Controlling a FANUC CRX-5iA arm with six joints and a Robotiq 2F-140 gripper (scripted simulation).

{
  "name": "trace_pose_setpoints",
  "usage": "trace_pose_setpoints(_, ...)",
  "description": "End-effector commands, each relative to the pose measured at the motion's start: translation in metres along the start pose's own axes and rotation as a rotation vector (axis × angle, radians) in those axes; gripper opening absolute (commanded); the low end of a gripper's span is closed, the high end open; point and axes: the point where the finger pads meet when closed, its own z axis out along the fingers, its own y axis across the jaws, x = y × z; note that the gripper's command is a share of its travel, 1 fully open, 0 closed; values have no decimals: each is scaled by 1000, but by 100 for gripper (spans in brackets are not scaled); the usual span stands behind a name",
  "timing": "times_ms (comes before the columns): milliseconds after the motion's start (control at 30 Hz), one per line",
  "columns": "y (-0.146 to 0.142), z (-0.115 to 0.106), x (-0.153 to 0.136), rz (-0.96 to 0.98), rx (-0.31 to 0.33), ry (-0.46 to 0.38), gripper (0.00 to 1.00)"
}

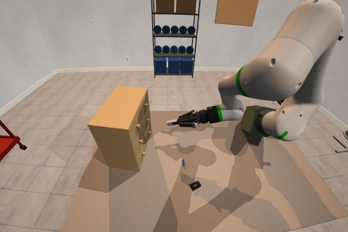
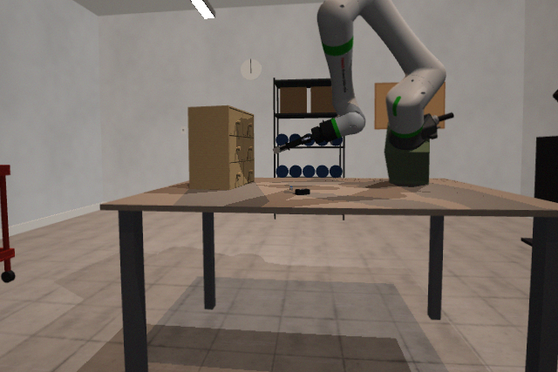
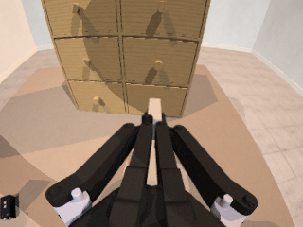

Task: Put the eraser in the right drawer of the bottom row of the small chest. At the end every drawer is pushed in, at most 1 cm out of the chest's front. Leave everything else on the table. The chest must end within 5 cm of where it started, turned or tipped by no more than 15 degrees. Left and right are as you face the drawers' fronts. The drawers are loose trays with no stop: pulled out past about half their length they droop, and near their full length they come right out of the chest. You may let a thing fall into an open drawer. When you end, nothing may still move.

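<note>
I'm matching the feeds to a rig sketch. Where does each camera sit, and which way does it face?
Top: high above the table, looking down and across it toward the shelf; shows the arm and shut gripper.
Exterior: beyond the table's edge, near tabletop height, facing the same far wall; shows the whole arm.
Wrist: behind the gripper, looking along its fingers at the chest's drawer fronts; only the gripper shows.
Shared: all three catch chest and gripper.
</note>
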Motion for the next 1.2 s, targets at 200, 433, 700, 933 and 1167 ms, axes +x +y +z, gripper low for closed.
trace_pose_setpoints(200, 0, -2, 1, -42, 29, 0, 0)
trace_pose_setpoints(433, 0, -4, 2, -75, 52, 0, 0)
trace_pose_setpoints(700, 0, -7, 4, -148, 103, 0, 0)
trace_pose_setpoints(933, 0, -11, 5, -221, 154, 0, 0)
trace_pose_setpoints(1167, 0, -16, 7, -313, 219, 0, 0)
